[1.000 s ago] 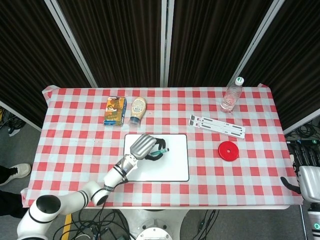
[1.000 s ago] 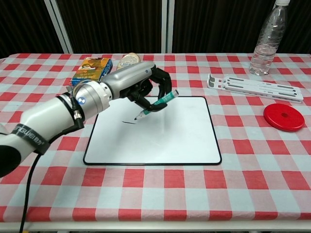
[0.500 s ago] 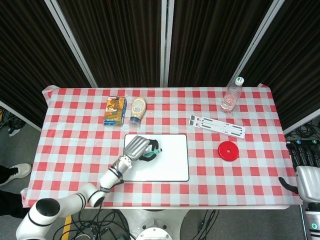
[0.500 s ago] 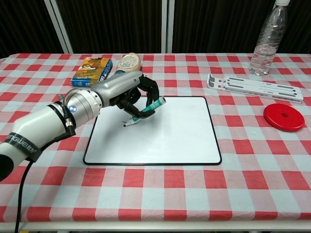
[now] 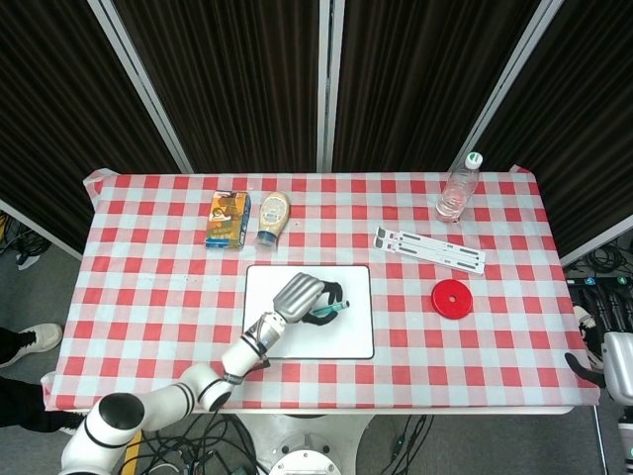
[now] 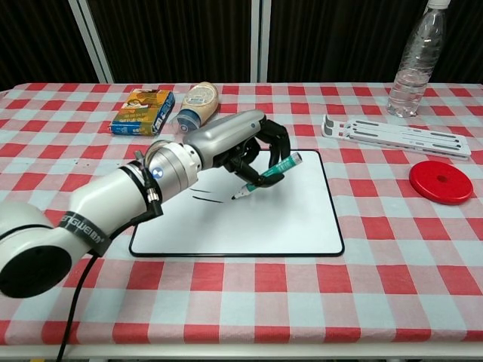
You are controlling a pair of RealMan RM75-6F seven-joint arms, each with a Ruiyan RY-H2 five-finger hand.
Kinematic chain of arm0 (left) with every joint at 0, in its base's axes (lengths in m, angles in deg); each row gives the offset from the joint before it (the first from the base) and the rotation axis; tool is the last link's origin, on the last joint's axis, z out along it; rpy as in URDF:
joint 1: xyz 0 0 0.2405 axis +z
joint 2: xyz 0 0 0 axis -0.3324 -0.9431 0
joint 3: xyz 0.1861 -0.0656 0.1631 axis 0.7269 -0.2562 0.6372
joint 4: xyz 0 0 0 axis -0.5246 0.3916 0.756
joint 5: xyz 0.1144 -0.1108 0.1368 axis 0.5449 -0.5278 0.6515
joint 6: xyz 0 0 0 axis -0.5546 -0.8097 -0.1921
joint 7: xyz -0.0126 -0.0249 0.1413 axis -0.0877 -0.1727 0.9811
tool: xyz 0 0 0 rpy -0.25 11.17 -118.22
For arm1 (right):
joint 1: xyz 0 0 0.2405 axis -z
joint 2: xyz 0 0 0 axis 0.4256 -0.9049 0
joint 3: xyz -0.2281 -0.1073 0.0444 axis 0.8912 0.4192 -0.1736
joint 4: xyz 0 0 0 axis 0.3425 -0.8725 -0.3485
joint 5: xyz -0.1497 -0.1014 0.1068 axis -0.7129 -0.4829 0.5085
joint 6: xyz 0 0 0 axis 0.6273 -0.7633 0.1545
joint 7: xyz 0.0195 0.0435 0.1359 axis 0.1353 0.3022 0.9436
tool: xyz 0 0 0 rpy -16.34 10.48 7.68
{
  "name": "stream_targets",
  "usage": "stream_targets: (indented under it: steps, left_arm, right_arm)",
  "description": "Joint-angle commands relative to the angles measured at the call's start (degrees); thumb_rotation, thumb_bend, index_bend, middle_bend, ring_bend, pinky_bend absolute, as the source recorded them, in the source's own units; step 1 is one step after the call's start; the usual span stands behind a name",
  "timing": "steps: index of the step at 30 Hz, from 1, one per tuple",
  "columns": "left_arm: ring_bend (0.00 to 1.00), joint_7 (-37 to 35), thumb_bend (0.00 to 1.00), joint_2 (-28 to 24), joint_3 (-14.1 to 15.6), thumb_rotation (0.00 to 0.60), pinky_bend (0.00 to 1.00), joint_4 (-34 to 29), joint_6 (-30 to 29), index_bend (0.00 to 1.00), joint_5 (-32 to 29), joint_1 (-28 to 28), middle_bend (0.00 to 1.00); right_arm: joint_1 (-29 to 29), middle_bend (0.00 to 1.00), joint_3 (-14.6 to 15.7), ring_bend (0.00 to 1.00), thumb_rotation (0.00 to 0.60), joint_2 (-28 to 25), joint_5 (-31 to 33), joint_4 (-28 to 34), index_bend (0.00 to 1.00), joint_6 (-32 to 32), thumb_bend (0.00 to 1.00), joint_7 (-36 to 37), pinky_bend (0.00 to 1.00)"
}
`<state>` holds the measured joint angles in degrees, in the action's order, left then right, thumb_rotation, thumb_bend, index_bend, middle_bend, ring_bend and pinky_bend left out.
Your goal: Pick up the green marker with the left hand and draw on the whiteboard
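Note:
My left hand (image 6: 245,143) (image 5: 302,297) grips the green marker (image 6: 268,174) (image 5: 329,312) over the middle of the whiteboard (image 6: 294,219) (image 5: 346,336). The marker slants with its tip down on or just above the board's surface. A short dark stroke (image 6: 202,198) lies on the board to the left of the tip. The right hand (image 5: 613,361) shows only at the right edge of the head view, beside the table, and a dark finger of it can be made out.
A red lid (image 6: 441,182) lies right of the board, a white slotted rack (image 6: 396,134) behind it, a water bottle (image 6: 414,60) at the back right. A snack box (image 6: 142,110) and a squeeze bottle (image 6: 198,100) lie behind the board's left side.
The left hand has carried the marker to the right across the board, leaving a dark stroke behind the tip. The right hand has barely moved at the frame edge.

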<state>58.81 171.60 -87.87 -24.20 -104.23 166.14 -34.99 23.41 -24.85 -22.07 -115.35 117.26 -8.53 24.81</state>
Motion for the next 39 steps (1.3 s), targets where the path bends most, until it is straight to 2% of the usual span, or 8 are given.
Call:
stream_targets:
  steps: [1,6,12,19,25,31,34,39]
  left_arm:
    - [0.81,1.82,0.43,-3.54,0.4,0.6,0.95,-3.79,-1.8,0.58,1.3,0.31,0.62]
    - [0.81,7.37,0.43,-13.25,2.04,0.6,0.95,-13.25,0.53,0.58,0.5,2.29,0.62]
    - [0.8,26.85,0.42,-23.47,4.28,0.6,0.94,-20.3,6.76,0.57,-4.79,4.73,0.6]
    - [0.78,44.84,0.43,-27.66,4.34,0.6,0.94,-24.03,13.04,0.55,-17.0,6.37,0.59]
    - [0.77,53.54,0.43,-27.83,3.89,0.6,0.93,-25.8,13.25,0.48,-25.89,6.87,0.53]
    - [0.64,58.71,0.37,-29.63,3.4,0.6,0.85,-30.57,9.88,0.13,-31.53,7.57,0.29]
    - [0.45,56.09,0.35,-33.52,2.56,0.6,0.76,-35.88,5.17,0.09,-30.92,10.21,0.2]
    - [0.36,40.84,0.33,-45.56,1.63,0.6,0.57,-47.38,-7.52,0.09,-25.34,20.97,0.17]
  right_arm:
    - [-0.19,0.0,-0.07,0.0,0.6,0.08,-0.16,-0.39,0.0,0.26,0.09,0.41,0.0]
    - [-1.22,0.0,-0.15,0.0,0.6,0.79,-0.97,-0.92,0.0,1.41,0.09,0.75,0.0]
    - [-2.11,0.0,-0.06,0.0,0.6,1.56,-2.38,-0.88,0.0,1.83,0.09,0.47,0.0]
    - [-2.15,0.0,0.05,0.0,0.6,1.77,-2.82,-0.38,0.0,1.5,0.09,-0.01,0.0]
    - [-1.92,0.0,0.15,0.0,0.6,1.66,-2.68,0.05,0.0,1.2,0.09,-0.44,0.0]
    - [-1.72,0.0,0.14,0.0,0.6,1.52,-2.34,0.29,0.0,1.02,0.09,-0.65,0.0]
    - [-1.56,0.0,0.08,0.0,0.6,1.27,-1.92,0.24,0.0,1.01,0.1,-0.27,0.0]
    - [-0.99,0.0,-0.01,0.0,0.6,0.71,-0.68,-0.06,0.0,0.93,0.1,0.24,0.0]
